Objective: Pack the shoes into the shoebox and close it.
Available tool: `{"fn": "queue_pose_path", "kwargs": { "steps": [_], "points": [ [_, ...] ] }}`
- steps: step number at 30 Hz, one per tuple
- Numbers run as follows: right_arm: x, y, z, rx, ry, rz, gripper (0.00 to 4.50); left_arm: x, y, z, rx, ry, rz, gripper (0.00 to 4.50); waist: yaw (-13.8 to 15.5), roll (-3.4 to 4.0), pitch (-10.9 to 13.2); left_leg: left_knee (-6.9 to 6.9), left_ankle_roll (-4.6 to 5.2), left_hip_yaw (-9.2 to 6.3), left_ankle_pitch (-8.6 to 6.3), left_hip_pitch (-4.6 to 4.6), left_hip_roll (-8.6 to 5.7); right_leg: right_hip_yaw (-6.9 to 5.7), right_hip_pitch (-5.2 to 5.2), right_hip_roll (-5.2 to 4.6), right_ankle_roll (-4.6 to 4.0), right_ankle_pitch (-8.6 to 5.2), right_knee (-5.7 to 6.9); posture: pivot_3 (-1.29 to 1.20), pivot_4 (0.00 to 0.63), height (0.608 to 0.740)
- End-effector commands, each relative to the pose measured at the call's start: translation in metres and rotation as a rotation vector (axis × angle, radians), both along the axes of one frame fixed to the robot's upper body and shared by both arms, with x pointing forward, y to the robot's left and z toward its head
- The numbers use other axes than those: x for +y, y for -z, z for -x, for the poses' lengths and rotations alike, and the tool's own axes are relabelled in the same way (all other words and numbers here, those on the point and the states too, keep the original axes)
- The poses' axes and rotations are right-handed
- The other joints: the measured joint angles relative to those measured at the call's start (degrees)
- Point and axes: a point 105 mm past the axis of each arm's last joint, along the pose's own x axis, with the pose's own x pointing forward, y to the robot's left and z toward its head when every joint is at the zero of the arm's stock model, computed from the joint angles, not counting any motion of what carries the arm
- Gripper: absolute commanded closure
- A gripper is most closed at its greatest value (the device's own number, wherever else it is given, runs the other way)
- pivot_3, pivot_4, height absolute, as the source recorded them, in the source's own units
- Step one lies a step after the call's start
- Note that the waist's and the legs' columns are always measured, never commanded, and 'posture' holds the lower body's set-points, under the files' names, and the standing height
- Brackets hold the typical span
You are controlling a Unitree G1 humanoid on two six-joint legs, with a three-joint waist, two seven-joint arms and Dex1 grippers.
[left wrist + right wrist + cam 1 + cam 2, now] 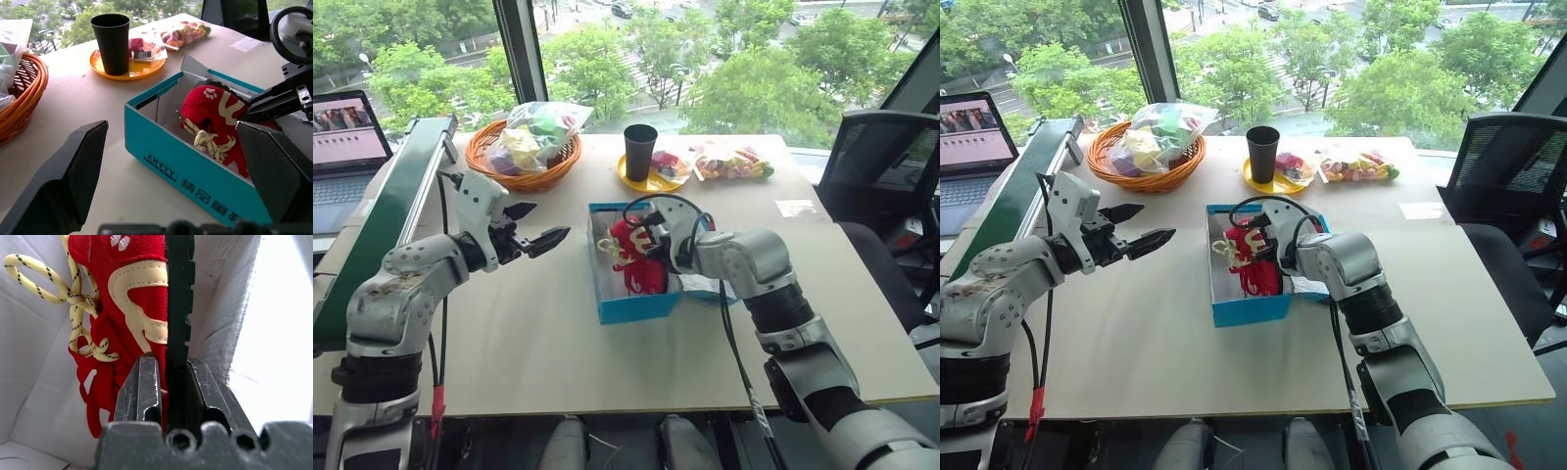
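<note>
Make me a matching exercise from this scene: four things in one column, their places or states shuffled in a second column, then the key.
Things:
1. red soft shoe
2. black plastic cup
3. left hand
4. crinkly clear bag of colourful items

Places or states:
A. in the woven orange basket
B. open, over the table, left of the box
C. pinched by the right hand inside the bright blue cardboard shoebox
D. upright on the yellow plate

Pairs: 1-C, 2-D, 3-B, 4-A

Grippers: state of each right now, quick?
Left gripper: open, holding nothing, beside the shoebox.
Right gripper: shut on a red shoe, inside the shoebox.
</note>
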Motion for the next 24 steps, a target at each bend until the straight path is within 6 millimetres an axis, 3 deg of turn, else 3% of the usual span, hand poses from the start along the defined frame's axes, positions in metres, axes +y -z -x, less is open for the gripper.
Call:
{"fn": "queue_pose_path", "kwargs": {
  "steps": [1,2,6,12,17,19,24],
  "points": [
    [-0.024,0.018,-0.011,-0.035,0.090,0.097,3.73,0.002,-0.012,0.005,-0.047,-0.002,-0.001,0.00,-0.01,-0.02,-0.02,-0.01,0.00,0.00,0.00,0.12,0.01,0.00,0.14,0.02,0.02,-0.01,-0.03,0.00,0.150,0.734],
    [-0.024,0.018,-0.012,-0.040,0.100,0.096,3.23,0.003,-0.012,0.005,-0.050,-0.005,-0.004,0.00,-0.01,-0.02,-0.02,-0.01,0.00,0.00,0.00,0.22,0.02,0.00,0.27,0.02,0.07,-0.05,-0.05,0.00,0.150,0.734],
    [-0.019,0.010,-0.015,-0.075,0.114,0.073,1.96,0.006,-0.013,0.005,-0.054,-0.023,-0.002,0.00,0.25,-0.02,-0.01,-0.06,0.00,0.00,0.00,0.31,0.01,0.00,0.37,0.01,0.18,-0.14,-0.12,0.00,0.150,0.734],
    [-0.003,-0.008,-0.015,-0.164,0.070,0.034,0.02,0.011,-0.010,0.003,-0.041,-0.047,-0.011,0.00,-0.03,-0.01,-0.01,-0.04,0.00,-0.01,0.00,-0.30,-0.01,0.01,-0.30,-0.02,-0.01,-0.01,0.01,0.00,0.150,0.734],
    [0.016,-0.038,-0.009,-0.291,-0.044,-0.010,0.02,0.017,-0.012,0.002,-0.048,-0.073,-0.015,0.00,-0.03,0.00,0.00,-0.04,-0.01,0.00,0.00,-0.30,-0.02,0.01,-0.30,-0.01,-0.01,-0.01,-0.01,0.00,0.150,0.734],
    [0.030,-0.052,0.003,-0.332,-0.182,-0.048,0.02,0.025,-0.011,0.000,-0.050,-0.118,-0.033,0.00,-0.04,0.00,0.01,-0.04,-0.01,-0.01,0.00,-0.30,-0.01,0.01,-0.30,-0.01,-0.01,-0.02,0.00,0.00,0.150,0.734],
    [0.053,-0.071,0.030,-0.385,-0.422,-0.233,0.02,0.065,-0.001,-0.010,-0.010,-0.317,-0.119,0.00,-0.45,0.00,0.01,-0.08,0.00,-0.01,0.00,-0.28,0.02,0.01,-0.32,0.02,-0.01,-0.02,-0.02,0.00,0.150,0.734]
  ]
}}
